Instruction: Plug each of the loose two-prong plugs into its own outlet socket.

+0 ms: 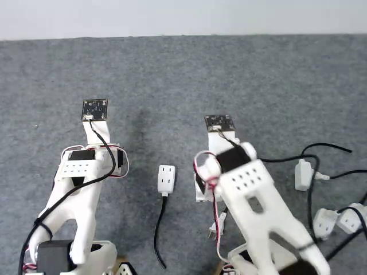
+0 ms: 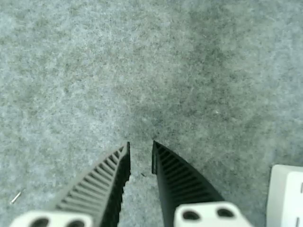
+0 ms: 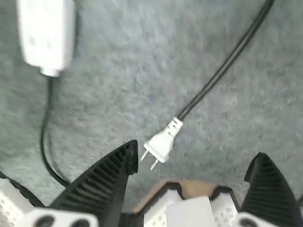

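Observation:
A white outlet socket (image 1: 166,178) with a black cord lies on the grey carpet between the two arms. It also shows in the right wrist view as the socket (image 3: 47,35), and its corner (image 2: 286,194) appears in the left wrist view. A white two-prong plug (image 3: 161,147) on a black cord lies on the carpet between the fingers of my right gripper (image 3: 196,155), which is wide open; the plug sits close to one finger (image 3: 111,172). In the high view the plug (image 1: 215,224) lies beside the right arm. My left gripper (image 2: 140,152) is over bare carpet, its fingers nearly together and holding nothing.
Several more white plugs and sockets on black cords lie at the right edge, among them one piece (image 1: 303,173) and another (image 1: 324,222). Open carpet stretches beyond both arms to the far edge.

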Controlling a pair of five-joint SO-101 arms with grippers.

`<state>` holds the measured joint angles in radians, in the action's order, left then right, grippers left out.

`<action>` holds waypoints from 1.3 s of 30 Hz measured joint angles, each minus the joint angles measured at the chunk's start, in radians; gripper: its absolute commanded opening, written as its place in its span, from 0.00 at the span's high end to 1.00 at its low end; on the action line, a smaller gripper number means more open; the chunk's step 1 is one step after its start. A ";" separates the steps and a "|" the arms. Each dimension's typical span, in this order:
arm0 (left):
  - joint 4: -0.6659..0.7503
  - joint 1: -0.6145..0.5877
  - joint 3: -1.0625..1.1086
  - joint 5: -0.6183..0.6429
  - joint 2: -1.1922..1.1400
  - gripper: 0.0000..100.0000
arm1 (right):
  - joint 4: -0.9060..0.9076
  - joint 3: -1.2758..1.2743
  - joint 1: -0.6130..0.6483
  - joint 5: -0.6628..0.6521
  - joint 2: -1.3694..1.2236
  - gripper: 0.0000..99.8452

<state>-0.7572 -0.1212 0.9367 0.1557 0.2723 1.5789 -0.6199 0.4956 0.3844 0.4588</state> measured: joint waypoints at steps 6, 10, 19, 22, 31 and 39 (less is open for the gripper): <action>0.000 0.000 0.000 0.000 0.000 0.93 | 0.008 0.035 0.025 -0.014 -0.146 0.83; 0.000 0.000 0.000 0.000 0.000 0.93 | 0.009 0.054 0.021 -0.049 -0.163 0.83; 0.000 0.000 0.000 0.000 0.000 0.93 | -0.029 -0.011 0.021 -0.054 -0.169 0.76; 0.000 0.000 0.000 0.000 0.000 0.93 | -0.044 -0.015 0.025 -0.054 -0.170 0.76; 0.000 0.000 0.000 0.000 0.000 0.93 | -0.012 0.049 -0.005 -0.063 -0.457 0.85; 0.000 0.000 0.000 0.000 0.000 0.93 | -0.083 0.124 -0.008 -0.129 -0.703 0.89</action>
<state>-0.7572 -0.1212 0.9367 0.1557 0.2723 1.4960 -0.4956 0.4879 0.2555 -0.2440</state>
